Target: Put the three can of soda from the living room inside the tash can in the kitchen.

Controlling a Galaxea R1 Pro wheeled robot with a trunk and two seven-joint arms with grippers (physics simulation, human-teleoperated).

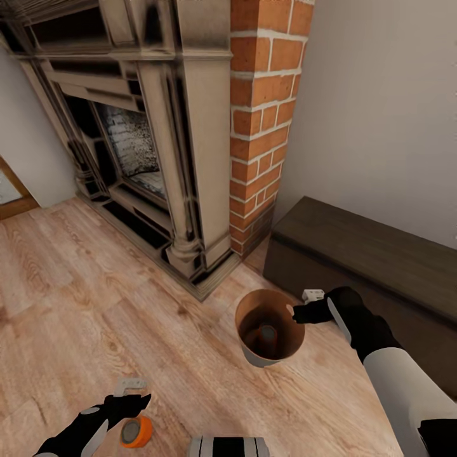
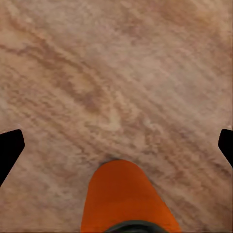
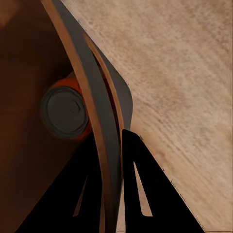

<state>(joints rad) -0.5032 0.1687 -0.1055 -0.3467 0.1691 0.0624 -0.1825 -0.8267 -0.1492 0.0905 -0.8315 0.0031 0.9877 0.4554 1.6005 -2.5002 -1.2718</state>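
Observation:
My right gripper [image 1: 298, 313] is shut on the rim of the trash can [image 1: 249, 350], a small round bin with a brown inner wall, and holds it just above the wood floor. The right wrist view shows the fingers [image 3: 141, 165] pinching the bin's wall [image 3: 97, 111]. One orange soda can [image 1: 267, 337] with a silver top [image 3: 65, 109] stands inside the bin. A second orange soda can [image 1: 137, 432] sits at the lower left, by my left gripper [image 1: 136, 395]. That gripper is open, its fingers spread wide either side of the can [image 2: 124, 194]. The dark blue can is out of view.
The ornate dark fireplace [image 1: 146, 146] and red brick chimney [image 1: 260, 114] rise straight ahead. A low dark wooden bench [image 1: 368, 254] stands along the wall at the right, close behind the bin. Light plank floor [image 1: 76, 292] spreads to the left.

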